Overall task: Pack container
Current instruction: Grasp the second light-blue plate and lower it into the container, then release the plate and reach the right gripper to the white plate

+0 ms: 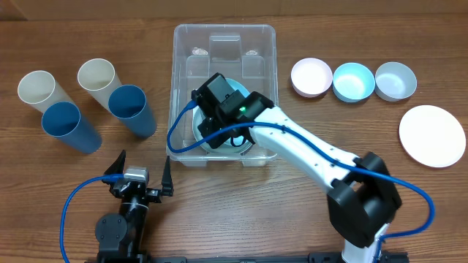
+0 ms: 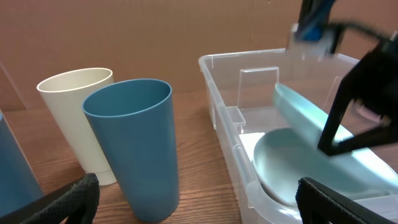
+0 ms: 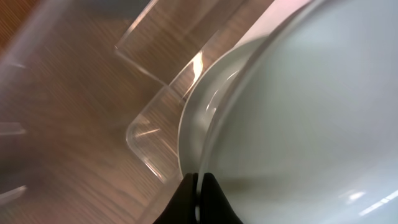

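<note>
Container (image 1: 187,51) near table (image 1: 44,212) centre, toward 12 o'clock; right gripper (image 3: 198,186) inside it, pinching a tilted plate (image 2: 305,118).
Gripped by its rim alone, the plate may slip, or drop edge-first onto the flat plate (image 2: 283,165) beneath and fail to nest. The right gripper sits in the container's 6 o'clock half, walls around it. The left gripper (image 1: 143,162), spread wide, waits at the container's 7 o'clock, well apart.
</note>
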`<action>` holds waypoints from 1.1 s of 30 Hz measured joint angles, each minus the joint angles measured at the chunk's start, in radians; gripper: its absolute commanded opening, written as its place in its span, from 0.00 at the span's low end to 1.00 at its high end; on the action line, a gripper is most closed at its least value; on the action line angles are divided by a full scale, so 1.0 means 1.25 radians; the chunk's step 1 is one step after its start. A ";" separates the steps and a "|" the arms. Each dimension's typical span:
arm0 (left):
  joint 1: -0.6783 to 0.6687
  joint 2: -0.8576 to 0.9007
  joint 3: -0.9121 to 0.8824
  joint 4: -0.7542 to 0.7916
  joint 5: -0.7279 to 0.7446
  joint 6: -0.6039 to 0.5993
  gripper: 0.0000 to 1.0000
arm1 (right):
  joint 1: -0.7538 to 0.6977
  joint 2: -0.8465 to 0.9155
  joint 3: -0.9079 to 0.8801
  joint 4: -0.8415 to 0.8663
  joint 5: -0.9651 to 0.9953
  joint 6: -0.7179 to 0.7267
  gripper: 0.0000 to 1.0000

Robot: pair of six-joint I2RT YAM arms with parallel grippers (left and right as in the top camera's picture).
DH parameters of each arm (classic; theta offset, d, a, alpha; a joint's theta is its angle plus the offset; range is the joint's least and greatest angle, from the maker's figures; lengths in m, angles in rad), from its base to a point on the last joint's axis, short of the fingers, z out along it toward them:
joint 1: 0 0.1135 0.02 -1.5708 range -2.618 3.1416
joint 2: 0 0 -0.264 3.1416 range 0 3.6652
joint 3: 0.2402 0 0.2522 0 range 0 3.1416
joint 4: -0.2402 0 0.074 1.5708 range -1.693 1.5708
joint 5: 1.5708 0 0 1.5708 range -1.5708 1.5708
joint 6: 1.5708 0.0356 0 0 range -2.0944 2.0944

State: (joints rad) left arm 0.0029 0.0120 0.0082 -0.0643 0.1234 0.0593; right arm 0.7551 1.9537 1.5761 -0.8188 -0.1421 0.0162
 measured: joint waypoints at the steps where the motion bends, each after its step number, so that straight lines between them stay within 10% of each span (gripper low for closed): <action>1: 0.000 0.000 0.000 0.000 0.000 0.000 1.00 | 0.001 0.012 0.000 0.000 -0.006 -0.002 0.04; 3: 0.000 0.000 0.000 0.000 0.000 0.000 1.00 | 0.001 0.021 0.000 0.000 -0.010 -0.004 0.05; 6: 0.000 0.000 0.000 0.000 0.000 0.000 1.00 | 0.001 0.021 0.000 0.000 -0.015 -0.004 0.59; 9: 0.000 0.000 0.000 0.000 0.000 0.000 1.00 | 0.001 0.021 0.000 0.000 -0.022 -0.005 0.75; 16: 0.000 0.000 0.000 0.000 0.000 0.000 1.00 | 0.001 0.021 0.017 -0.019 -0.021 -0.004 0.81; 23: 0.000 0.000 0.000 0.000 0.000 0.000 1.00 | -0.044 0.037 0.427 -0.343 0.013 0.008 0.84; 33: 0.000 0.000 0.000 0.000 0.000 0.000 1.00 | -0.616 0.033 0.638 -0.680 0.232 0.352 0.99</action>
State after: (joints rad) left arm 0.0029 0.0120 0.0082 -0.0639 0.1234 0.0593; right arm -0.0154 1.9953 2.3741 -1.6688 0.1474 0.4568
